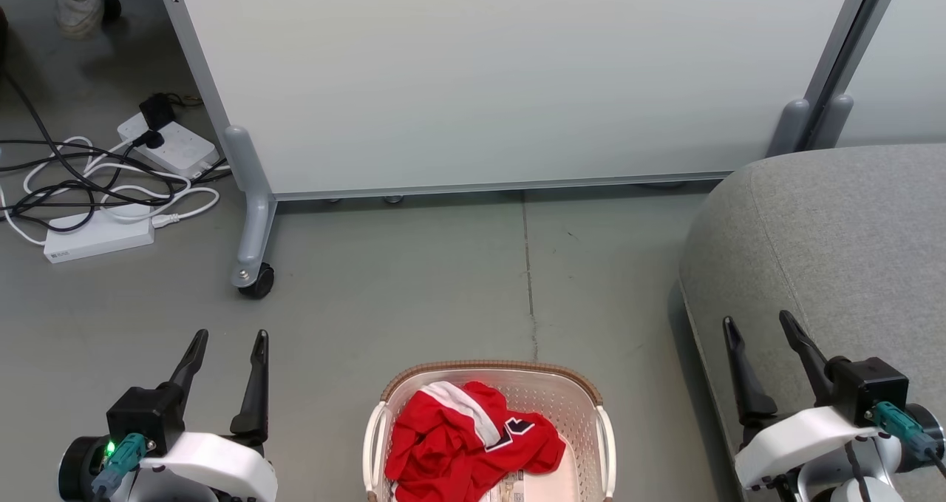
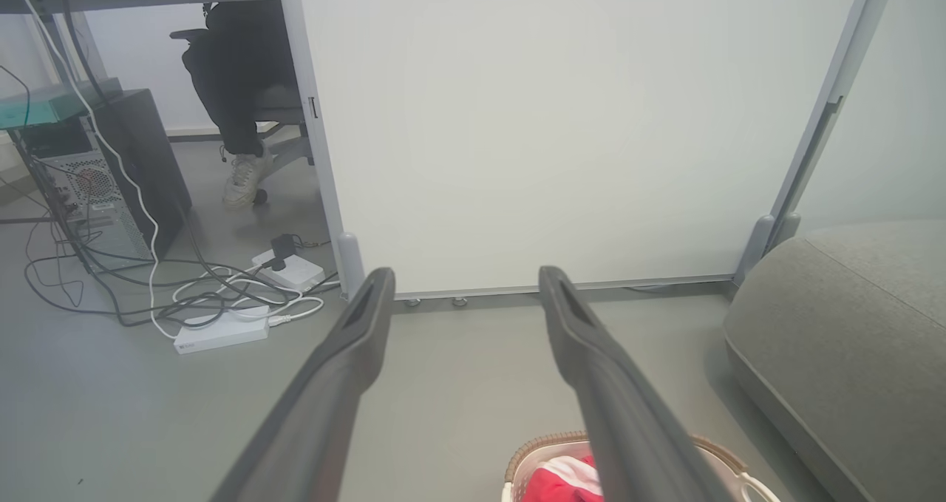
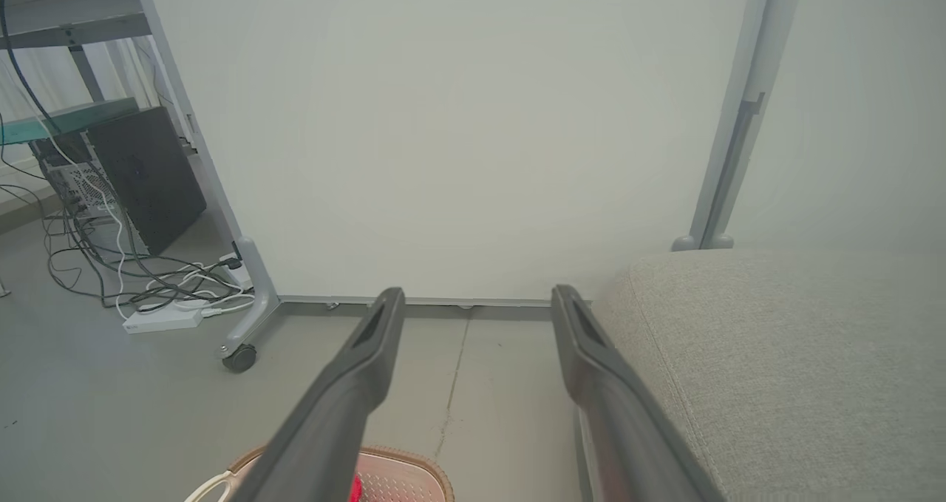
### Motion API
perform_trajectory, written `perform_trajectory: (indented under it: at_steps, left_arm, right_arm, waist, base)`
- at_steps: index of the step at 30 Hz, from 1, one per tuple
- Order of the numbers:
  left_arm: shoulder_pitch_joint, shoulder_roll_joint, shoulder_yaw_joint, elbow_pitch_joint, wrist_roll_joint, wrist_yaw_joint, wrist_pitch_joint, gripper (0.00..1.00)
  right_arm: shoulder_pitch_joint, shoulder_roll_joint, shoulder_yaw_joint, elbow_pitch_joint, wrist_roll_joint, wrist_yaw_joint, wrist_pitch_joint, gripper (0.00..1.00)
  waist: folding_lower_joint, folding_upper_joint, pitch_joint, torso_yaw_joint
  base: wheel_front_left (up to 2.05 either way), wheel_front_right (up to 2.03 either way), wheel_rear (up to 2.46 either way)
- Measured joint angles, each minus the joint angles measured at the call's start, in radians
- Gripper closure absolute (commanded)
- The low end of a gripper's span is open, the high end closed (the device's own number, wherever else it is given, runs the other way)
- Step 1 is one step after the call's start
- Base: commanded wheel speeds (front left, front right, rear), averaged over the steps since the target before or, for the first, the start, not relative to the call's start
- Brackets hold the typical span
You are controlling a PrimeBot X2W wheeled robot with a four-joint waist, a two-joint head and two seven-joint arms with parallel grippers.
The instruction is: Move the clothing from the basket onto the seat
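Note:
Red clothing [image 1: 462,439] with a white band and a dark-and-white numeral lies crumpled in the cream basket [image 1: 576,395], which stands on the floor at the bottom middle of the head view. The light-grey seat [image 1: 835,228] fills the right side. My left gripper [image 1: 225,336] hangs open at the lower left, left of the basket, with nothing between its fingers. My right gripper [image 1: 761,321] is open at the lower right, over the seat's left edge. In the left wrist view the basket [image 2: 547,446] and clothing [image 2: 554,483] peek between the fingers. The right wrist view catches the basket's rim [image 3: 414,465] and the seat [image 3: 776,339].
A white wheeled partition [image 1: 480,80] stands across the back, its caster foot [image 1: 255,280] on the floor at left. Power strips and tangled cables [image 1: 103,184] lie at far left. A person's shoe [image 1: 77,3] shows at the top left. A computer tower [image 2: 89,184] stands beyond.

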Motion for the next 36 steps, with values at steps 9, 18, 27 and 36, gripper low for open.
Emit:
perform_trajectory:
  at_steps: [9, 18, 27, 36]
  left_arm:
    - [0.0, -0.002, 0.0, 0.004, -0.011, 0.006, 0.001, 0.0]
    - [0.0, 0.001, -0.006, 0.01, -0.016, 0.012, 0.001, 0.0]
    - [0.0, 0.003, -0.009, 0.016, -0.02, 0.017, -0.002, 0.0]
    - [-0.036, -0.018, -0.033, 0.03, -0.036, 0.011, -0.009, 0.0]
  right_arm:
    - [0.0, 0.0, -0.012, 0.009, 0.021, 0.0, -0.002, 0.0]
    - [0.0, -0.001, -0.012, 0.016, 0.024, 0.0, -0.005, 0.0]
    - [0.0, 0.0, -0.01, 0.012, 0.024, 0.0, -0.004, 0.0]
    - [-0.007, 0.0, -0.011, -0.017, 0.028, 0.0, 0.002, 0.0]
  waist:
    - [0.0, 0.0, -0.001, 0.004]
    - [0.0, 0.0, -0.005, 0.005]
    - [0.0, 0.0, -0.006, 0.005]
    - [0.0, 0.0, 0.02, -0.012]
  base:
    - [0.0, 0.0, 0.0]
    - [0.0, 0.0, 0.0]
    - [0.0, 0.0, 0.0]
    - [0.0, 0.0, 0.0]
